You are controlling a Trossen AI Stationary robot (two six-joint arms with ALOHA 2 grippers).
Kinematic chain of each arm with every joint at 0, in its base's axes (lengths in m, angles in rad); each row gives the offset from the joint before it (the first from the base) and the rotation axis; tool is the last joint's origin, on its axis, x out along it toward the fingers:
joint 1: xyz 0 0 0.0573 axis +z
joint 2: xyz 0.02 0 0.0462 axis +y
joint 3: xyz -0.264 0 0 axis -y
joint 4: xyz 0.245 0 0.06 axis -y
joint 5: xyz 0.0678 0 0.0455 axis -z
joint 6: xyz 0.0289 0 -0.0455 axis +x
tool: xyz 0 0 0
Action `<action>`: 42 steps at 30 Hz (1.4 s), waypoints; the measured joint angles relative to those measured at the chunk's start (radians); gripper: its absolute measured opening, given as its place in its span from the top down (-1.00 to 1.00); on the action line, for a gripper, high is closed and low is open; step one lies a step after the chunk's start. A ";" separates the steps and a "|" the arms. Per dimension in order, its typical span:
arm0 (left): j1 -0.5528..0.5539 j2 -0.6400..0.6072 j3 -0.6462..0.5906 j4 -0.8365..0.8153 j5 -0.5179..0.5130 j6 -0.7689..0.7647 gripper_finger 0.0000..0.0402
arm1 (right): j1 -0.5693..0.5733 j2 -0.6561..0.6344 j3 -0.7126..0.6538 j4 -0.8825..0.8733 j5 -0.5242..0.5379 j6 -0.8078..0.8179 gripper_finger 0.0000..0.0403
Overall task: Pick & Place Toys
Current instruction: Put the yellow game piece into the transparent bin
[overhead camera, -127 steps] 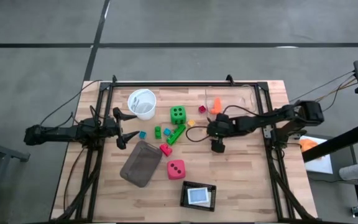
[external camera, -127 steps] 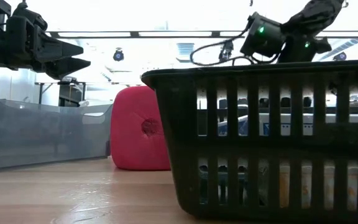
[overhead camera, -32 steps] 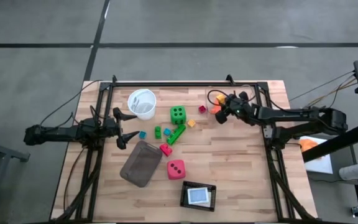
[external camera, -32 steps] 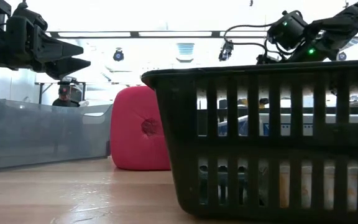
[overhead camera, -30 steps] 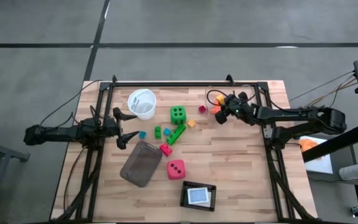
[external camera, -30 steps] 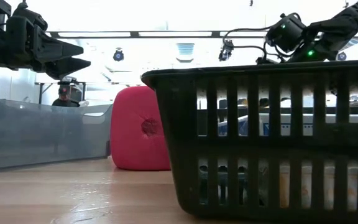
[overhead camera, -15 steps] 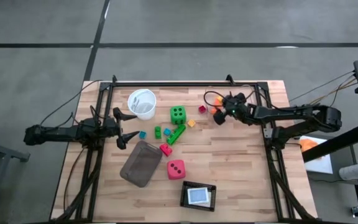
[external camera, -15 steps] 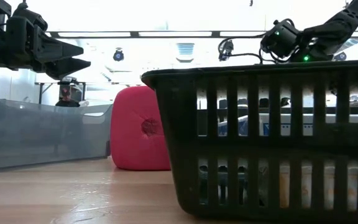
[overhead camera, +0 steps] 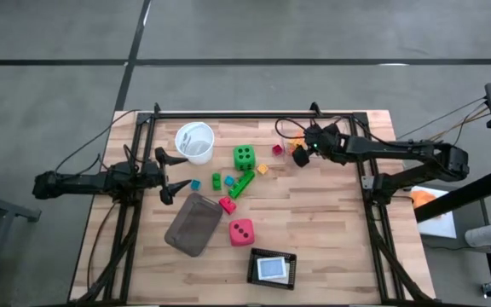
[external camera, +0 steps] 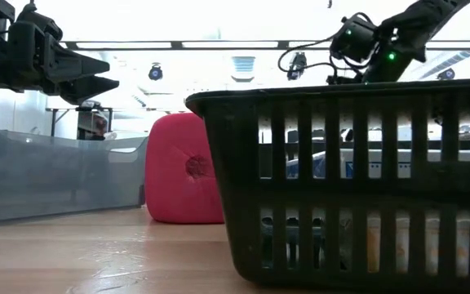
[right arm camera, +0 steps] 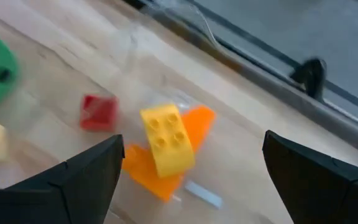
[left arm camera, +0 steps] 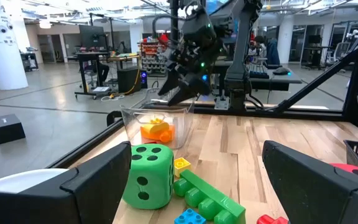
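A yellow brick (right arm camera: 165, 140) — studded, chunky — lies on an orange piece (right arm camera: 166, 162) inside the clear box (left arm camera: 157, 127); the right gripper (right arm camera: 185, 180) hangs above, fingers apart. Left gripper (left arm camera: 197, 180) also spread.

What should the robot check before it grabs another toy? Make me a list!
1. Right gripper open, holding nothing: ok.
2. Yellow brick in the clear box with the orange brick: ok.
3. Left gripper open, waiting near the white cup: ok.
4. Toys left on the table: green die, pink die, long green brick: not ok.
5. Right gripper clear of the box: cannot tell.
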 joint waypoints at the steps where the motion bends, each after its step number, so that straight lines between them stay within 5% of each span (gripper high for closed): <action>1: 0.000 0.000 0.000 0.000 0.000 0.000 -0.80 | 0.008 0.000 0.010 0.007 -0.015 -0.008 -0.87; 9: 0.000 0.000 0.000 0.000 0.000 0.000 -0.80 | 0.117 0.035 0.032 0.202 -0.173 -0.156 -0.87; 17: 0.000 0.000 0.000 0.000 0.000 0.000 -0.80 | 0.213 0.254 0.149 0.205 -0.234 -0.190 -0.84; 24: 0.000 0.000 0.000 -0.001 0.000 0.000 -0.80 | 0.224 0.455 0.301 0.090 -0.245 -0.247 -0.54; 33: 0.000 0.000 0.000 -0.008 0.000 0.000 -0.80 | 0.218 0.562 0.406 -0.004 -0.259 -0.292 -0.10; 42: -0.001 0.000 0.000 -0.007 0.000 0.000 -0.80 | 0.236 0.553 0.477 -0.064 -0.278 -0.291 -0.07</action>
